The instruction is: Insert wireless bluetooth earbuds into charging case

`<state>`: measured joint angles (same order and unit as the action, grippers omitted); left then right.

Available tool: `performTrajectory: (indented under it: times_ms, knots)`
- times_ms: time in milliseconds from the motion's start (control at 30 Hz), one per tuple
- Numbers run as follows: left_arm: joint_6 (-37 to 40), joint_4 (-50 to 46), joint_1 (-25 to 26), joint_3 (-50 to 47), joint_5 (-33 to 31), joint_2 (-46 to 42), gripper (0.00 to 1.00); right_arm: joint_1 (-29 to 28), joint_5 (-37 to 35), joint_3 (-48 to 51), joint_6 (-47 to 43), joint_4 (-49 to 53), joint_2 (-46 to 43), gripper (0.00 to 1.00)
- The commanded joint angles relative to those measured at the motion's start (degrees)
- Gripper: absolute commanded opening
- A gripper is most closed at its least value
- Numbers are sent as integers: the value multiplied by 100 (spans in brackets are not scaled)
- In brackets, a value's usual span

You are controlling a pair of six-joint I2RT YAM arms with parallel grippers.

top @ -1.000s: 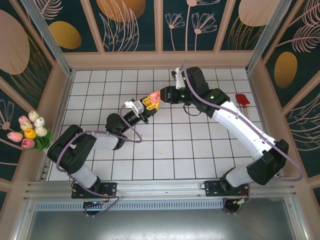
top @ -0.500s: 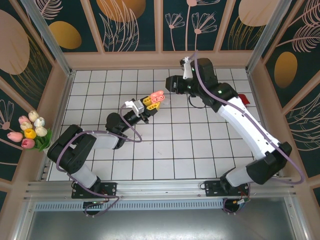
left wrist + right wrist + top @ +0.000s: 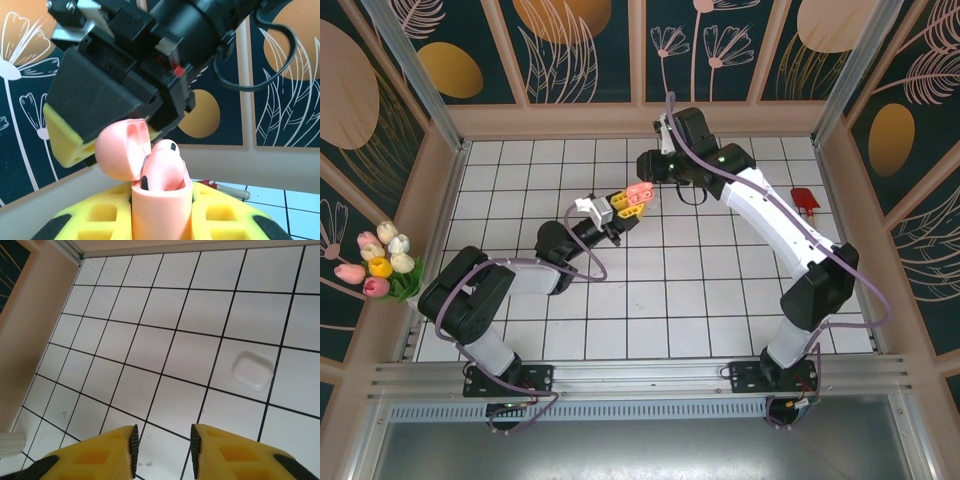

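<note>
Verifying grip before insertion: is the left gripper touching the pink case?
Touching. Left wrist view: pink case stands clamped between the yellow pads of the left gripper, flush on both sides.

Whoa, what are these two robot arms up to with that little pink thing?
The left claw holds a small pink charging case upright, above the table, with its lid flipped open. Two pink earbuds sit in the top of it. The right claw hovers close by the case, open with nothing in it. A closed white case lies on the tiled table.
</note>
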<state>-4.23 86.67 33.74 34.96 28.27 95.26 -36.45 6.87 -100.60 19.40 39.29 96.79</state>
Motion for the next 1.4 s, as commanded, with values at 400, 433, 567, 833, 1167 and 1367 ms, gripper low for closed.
performTrajectory:
  times_ms: [400,433,567,833,1167,1367]
  knots:
    - [-429,-542,14,414,-181,133,0,602,-671,2193,948,-743,-2043,38]
    - [-549,-697,12,423,-193,130,0,721,-685,2352,1034,-820,-2125,39]
    - [-1438,-1335,19,518,-219,261,0,966,-749,3113,1377,-1133,-2401,39]
    - [-3058,-4068,19,1487,-396,1068,0,1009,-696,4007,1731,-1611,-2586,39]
    - [-4126,-4769,14,1827,-409,1909,6,1010,-712,4317,1787,-1810,-2737,39]
    - [-4241,-5336,18,2001,-589,2125,16,1008,-688,4373,1779,-1872,-2802,39]
